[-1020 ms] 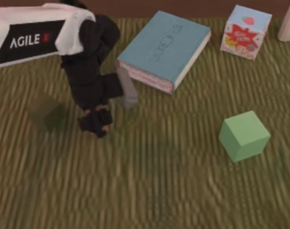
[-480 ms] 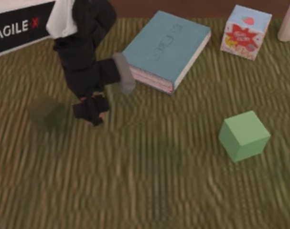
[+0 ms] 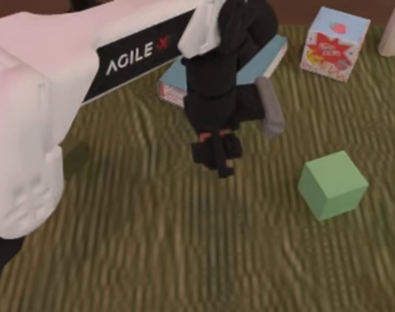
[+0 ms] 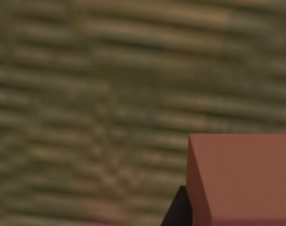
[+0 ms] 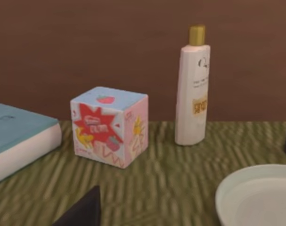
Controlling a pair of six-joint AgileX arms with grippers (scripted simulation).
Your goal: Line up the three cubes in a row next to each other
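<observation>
left claw (image 3: 216, 155) gripping salmon-red cube (image 4: 244, 181), mid-table

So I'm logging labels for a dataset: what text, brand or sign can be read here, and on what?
"AGILE", then a red X mark: black panel on the left arm.
Strawberry carton: red burst print, unreadable.
White bottle: label print too blurred.
Blue book: faint cover marks, unreadable.
</observation>
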